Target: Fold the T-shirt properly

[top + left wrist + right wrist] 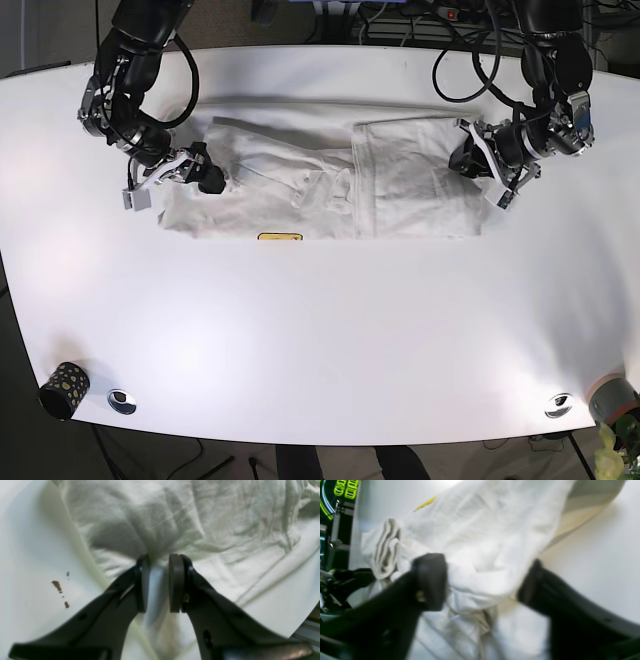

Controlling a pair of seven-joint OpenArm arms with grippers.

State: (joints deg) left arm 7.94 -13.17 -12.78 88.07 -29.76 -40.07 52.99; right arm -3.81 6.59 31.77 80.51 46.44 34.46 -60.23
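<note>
The white T-shirt (320, 190) lies partly folded on the white table (320, 330), with a yellow tag (280, 237) at its near edge. My left gripper (470, 160) is at the shirt's right edge. In the left wrist view its jaws (158, 560) are nearly closed and pinch a bunched fold of the T-shirt (175, 517). My right gripper (205, 175) is at the shirt's left end. In the blurred right wrist view it (480, 582) is open wide, with the cloth (482, 542) lying between its fingers.
A dark patterned cup (62, 388) and a metal disc (122, 401) sit at the front left corner. Another disc (558, 405) and a tape roll (612, 395) sit at the front right. Brown specks (57, 585) mark the table beside my left gripper.
</note>
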